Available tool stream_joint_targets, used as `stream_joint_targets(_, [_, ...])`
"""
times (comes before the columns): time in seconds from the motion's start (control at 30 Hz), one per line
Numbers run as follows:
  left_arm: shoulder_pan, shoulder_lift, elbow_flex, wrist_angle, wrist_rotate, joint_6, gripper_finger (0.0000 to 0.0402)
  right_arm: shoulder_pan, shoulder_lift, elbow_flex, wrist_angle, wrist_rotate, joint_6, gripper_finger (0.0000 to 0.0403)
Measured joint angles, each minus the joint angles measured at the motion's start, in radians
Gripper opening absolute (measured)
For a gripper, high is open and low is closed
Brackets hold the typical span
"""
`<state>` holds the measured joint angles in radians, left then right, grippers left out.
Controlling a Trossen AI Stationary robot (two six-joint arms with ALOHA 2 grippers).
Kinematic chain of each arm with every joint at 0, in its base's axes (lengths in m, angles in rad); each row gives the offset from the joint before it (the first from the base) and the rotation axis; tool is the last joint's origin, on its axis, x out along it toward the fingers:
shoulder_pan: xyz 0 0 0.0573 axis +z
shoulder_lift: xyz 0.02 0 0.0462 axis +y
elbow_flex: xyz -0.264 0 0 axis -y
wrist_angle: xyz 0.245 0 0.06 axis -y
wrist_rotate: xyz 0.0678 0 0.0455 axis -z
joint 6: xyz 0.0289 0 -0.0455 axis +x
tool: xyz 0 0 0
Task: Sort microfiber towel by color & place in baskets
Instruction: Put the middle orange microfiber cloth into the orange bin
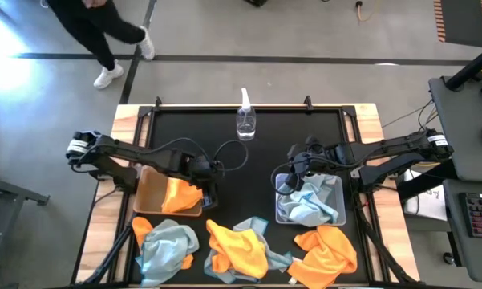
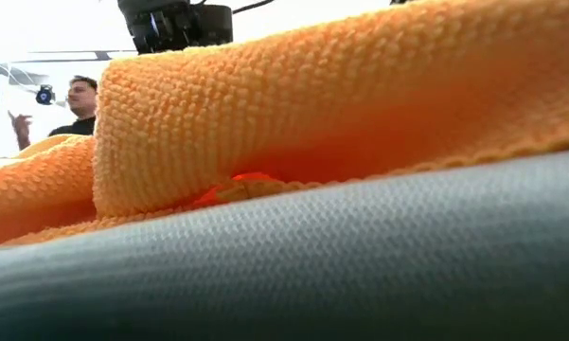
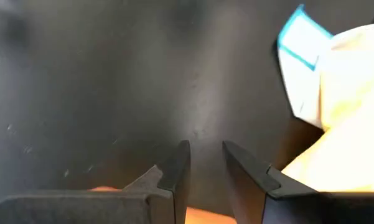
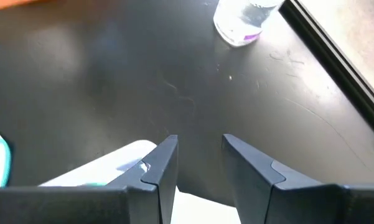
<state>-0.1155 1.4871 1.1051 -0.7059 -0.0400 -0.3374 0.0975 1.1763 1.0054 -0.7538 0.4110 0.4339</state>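
Orange cloth already lies in the tan basket (image 1: pixel 148 193) just beside our left gripper (image 1: pixel 209 189), and pale blue-grey cloths fill the clear basket (image 1: pixel 338 210) just under our right gripper (image 1: pixel 291 178). From the high view we judge both arms have finished a drop, with a mixed heap of towels (image 1: pixel 241 247) waiting along the near edge, past both baskets; a spray bottle (image 1: pixel 245 120) stands well beyond the grippers at the far edge.

In the low view, orange towel (image 2: pixel 341 114) and grey towel (image 2: pixel 312 265) crowd the lens; a person (image 2: pixel 76 109) stands in the room behind.

In the left wrist view, our fingers (image 3: pixel 174 171) are spread a little, holding nothing, above bare black table (image 3: pixel 112 81).

In the right wrist view, the fingers (image 4: pixel 165 165) likewise stand apart and empty, the bottle (image 4: pixel 243 18) ahead of them.

Next, we judge, each arm must swing back to the heap and pinch a single cloth of its basket's colour; the overlapping towels may lift together.
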Motion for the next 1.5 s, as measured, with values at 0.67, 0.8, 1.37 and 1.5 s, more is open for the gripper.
stream_joint_targets(0.67, [-0.359,-0.030,-0.014,0.143,-0.108,-0.210,0.0077,0.025,0.002,0.000,-0.039,-0.131,0.123,0.0118])
stream_joint_targets(0.8, [-0.409,0.000,-0.014,0.218,-0.109,-0.219,0.0077,0.024,0.003,0.000,-0.018,-0.130,0.152,0.0118])
stream_joint_targets(1.37, [-0.475,0.217,-0.005,0.325,0.011,-0.338,0.0077,0.035,0.003,0.000,-0.018,-0.184,0.233,0.0118])
stream_joint_targets(1.5, [-0.475,0.228,0.006,0.323,0.032,-0.322,0.0077,0.036,0.003,0.000,-0.018,-0.184,0.261,0.0118])
